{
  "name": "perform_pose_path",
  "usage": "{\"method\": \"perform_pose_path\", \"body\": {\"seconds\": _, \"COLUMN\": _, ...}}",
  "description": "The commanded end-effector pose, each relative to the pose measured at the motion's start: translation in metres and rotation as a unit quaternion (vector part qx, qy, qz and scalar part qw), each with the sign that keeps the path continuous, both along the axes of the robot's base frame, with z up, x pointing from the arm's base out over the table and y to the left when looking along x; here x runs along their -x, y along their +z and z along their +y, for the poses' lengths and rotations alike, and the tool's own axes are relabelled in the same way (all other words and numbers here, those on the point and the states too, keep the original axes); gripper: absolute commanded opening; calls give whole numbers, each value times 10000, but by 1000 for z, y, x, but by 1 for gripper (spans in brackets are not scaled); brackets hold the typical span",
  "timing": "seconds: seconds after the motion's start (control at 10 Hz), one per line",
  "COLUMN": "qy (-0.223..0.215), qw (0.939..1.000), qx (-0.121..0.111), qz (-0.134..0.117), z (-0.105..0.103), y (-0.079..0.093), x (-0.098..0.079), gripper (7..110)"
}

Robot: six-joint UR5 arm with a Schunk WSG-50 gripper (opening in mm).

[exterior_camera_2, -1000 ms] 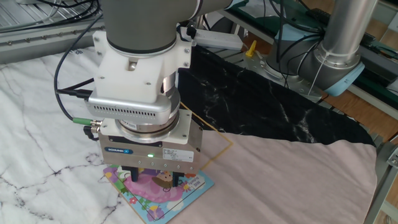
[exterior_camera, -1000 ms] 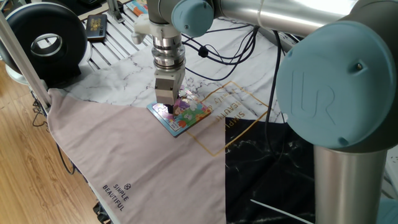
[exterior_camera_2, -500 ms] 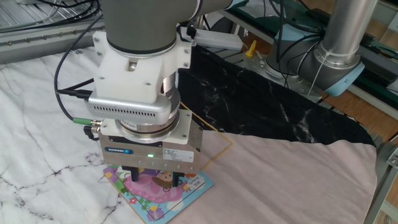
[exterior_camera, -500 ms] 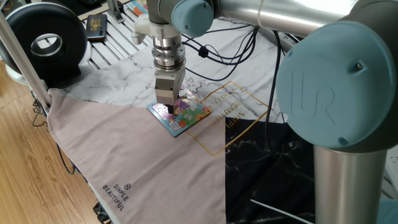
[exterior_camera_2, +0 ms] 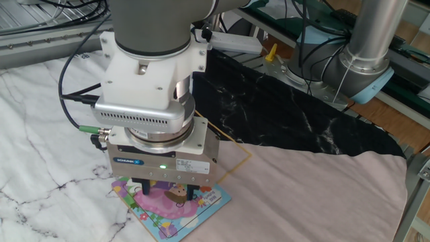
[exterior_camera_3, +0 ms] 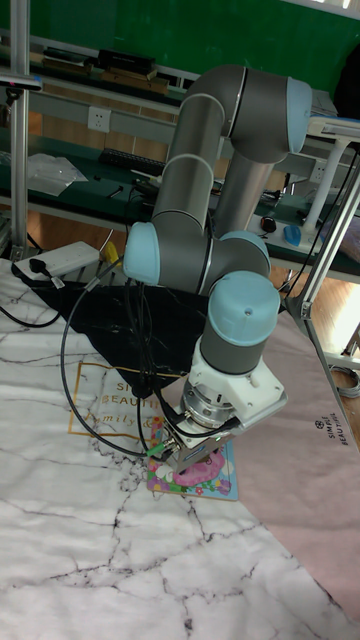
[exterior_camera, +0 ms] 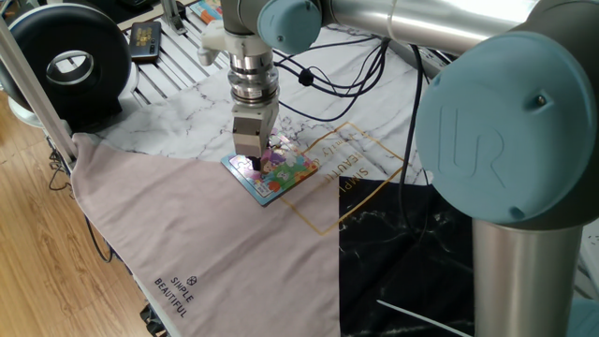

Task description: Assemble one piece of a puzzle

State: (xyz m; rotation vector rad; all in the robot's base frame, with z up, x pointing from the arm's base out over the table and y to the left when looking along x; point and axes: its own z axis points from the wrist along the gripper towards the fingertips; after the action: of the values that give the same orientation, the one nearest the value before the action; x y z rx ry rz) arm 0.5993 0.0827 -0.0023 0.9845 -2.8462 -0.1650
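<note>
Nothing has shifted since a second ago: the two-finger gripper stands upright, fingertips down on the blue-rimmed multicoloured cartoon puzzle, its jaws open.

A blue rim and pink-green cartoon are shown on the puzzle; white marbling covers part of the surface.

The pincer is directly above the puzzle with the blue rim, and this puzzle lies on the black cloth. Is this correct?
Not quite. The pincer is indeed directly above the puzzle, but the puzzle does not lie on the black cloth. It lies where the white marble-patterned cloth meets the pale pinkish-grey cloth; the black cloth is off to one side. The first fixed view shows this.
</note>
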Motion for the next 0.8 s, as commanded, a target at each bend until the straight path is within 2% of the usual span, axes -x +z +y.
{"method": "perform_pose_path", "body": {"seconds": 0.0, "qy": -60, "qw": 10000, "qx": -32, "qz": 28, "z": 0, "y": 0, "x": 0, "gripper": 66}}
{"method": "perform_pose_path", "body": {"seconds": 0.7, "qy": -92, "qw": 10000, "qx": 11, "qz": 14, "z": -7, "y": 8, "x": -1, "gripper": 66}}
